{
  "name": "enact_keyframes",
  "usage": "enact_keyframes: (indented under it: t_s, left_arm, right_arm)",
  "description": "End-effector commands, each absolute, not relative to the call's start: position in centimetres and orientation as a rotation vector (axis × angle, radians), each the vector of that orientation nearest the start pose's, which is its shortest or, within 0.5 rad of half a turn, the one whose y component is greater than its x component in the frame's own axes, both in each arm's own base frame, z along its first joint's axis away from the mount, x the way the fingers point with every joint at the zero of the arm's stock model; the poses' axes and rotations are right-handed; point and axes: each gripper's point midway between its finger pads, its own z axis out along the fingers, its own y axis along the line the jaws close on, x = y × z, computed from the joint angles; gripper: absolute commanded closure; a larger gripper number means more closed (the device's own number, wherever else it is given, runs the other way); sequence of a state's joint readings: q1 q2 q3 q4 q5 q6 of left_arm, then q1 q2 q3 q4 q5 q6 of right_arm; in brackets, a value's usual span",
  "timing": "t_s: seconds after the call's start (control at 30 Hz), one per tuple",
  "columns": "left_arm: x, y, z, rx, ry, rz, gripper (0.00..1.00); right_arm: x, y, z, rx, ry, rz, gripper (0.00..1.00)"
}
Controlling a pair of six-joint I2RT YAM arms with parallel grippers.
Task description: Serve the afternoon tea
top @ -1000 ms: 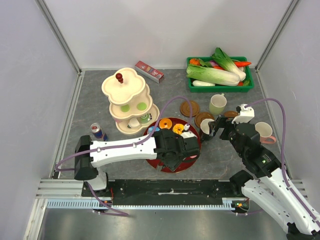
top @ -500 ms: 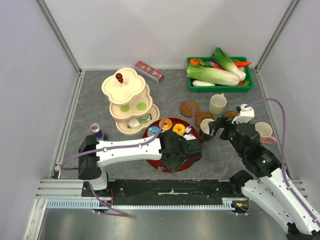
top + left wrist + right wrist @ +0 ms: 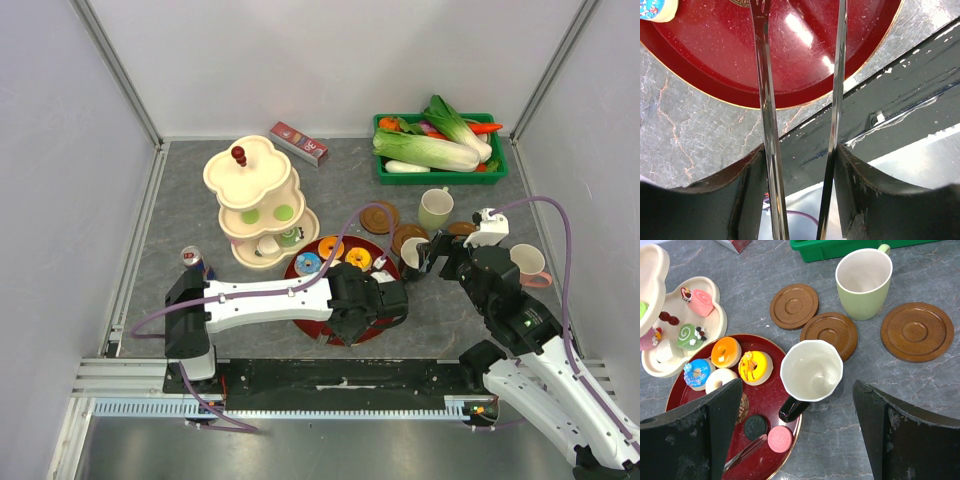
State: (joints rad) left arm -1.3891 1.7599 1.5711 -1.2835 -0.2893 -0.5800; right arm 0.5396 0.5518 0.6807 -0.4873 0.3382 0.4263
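Toy donuts lie bunched on the far side of the red tray (image 3: pixel 764 401): an orange donut (image 3: pixel 725 351), a yellow donut (image 3: pixel 755 366), a blue donut (image 3: pixel 696 374) and a white donut (image 3: pixel 722 379). Nearer on the same tray lie a black round sweet (image 3: pixel 755 427) and a pink round sweet (image 3: pixel 779 438), close together. The left jaws are closed on metal tongs (image 3: pixel 765 120), one finger pressed against each blade. The blades stand apart over the tray with nothing visible between them. The right jaws are spread wide and hold nothing, above a black mug with a white inside (image 3: pixel 811 370). It stands upright on the table (image 3: pixel 830 452) at the tray's right edge, its black handle over the rim. Beyond it lie a left coaster (image 3: pixel 794 306), a middle coaster (image 3: pixel 829 329) and a right coaster (image 3: pixel 913 331). A pale green mug (image 3: pixel 863 282) stands just beyond the middle one. Left of the tray, a tiered stand (image 3: pixel 655 362) carries a pink swirl cake (image 3: pixel 701 295) and a green swirl cake (image 3: pixel 688 335).
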Motion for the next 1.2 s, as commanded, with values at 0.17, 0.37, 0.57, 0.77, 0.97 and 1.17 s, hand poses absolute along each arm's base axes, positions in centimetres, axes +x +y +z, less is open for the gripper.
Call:
enact_keyframes:
  t_s: [0.17, 0.37, 0.57, 0.77, 0.97, 1.17]
  left_arm:
    - [9.25, -31.3, 14.04, 1.132, 2.558, 0.103, 0.43]
    - [9.37, -31.76, 14.09, 1.146, 2.549, 0.099, 0.43]
    - [9.28, -31.89, 14.08, 1.156, 2.549, 0.098, 0.45]
    - [9.14, -31.64, 14.2, 1.155, 2.557, 0.1, 0.46]
    - [9.05, -31.62, 14.26, 1.158, 2.562, 0.1, 0.5]
    - [9.15, -31.51, 14.49, 1.147, 2.56, 0.105, 0.52]
  right_arm:
    - [23.58, 9.11, 22.41, 0.135, 1.898, 0.334, 0.02]
    - [23.57, 9.11, 22.48, 0.134, 1.896, 0.334, 0.02]
    - [23.56, 9.11, 22.52, 0.135, 1.895, 0.335, 0.02]
    - [23.57, 9.07, 22.52, 0.137, 1.895, 0.334, 0.02]
    - [23.54, 9.06, 22.59, 0.137, 1.892, 0.336, 0.02]
    - [23.55, 9.07, 22.55, 0.135, 1.893, 0.334, 0.02]
